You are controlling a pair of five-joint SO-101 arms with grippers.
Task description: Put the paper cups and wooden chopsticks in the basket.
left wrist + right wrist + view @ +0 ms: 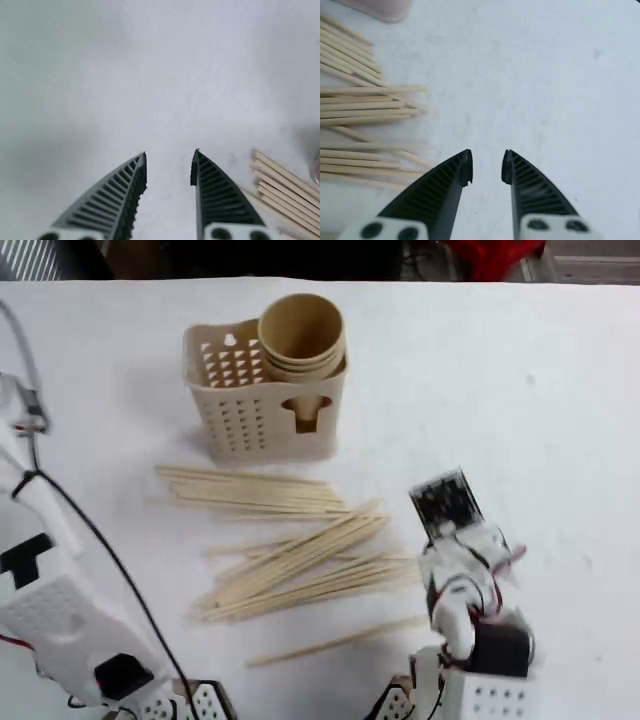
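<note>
White tabletop point(540, 390) carries the basket point(250, 410) toward 12 o'clock, with the stacked paper cups point(302, 335) standing in its 3 o'clock side. The wooden chopsticks point(290, 545) lie scattered loose at 6 o'clock from it. Left gripper point(169, 167) and right gripper point(487, 167) each hang over bare table beside the sticks, jaws parted and holding nothing.

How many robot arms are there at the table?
2. The left arm sits at the near left corner of the table; the right arm is just right of the loose chopsticks.
</note>
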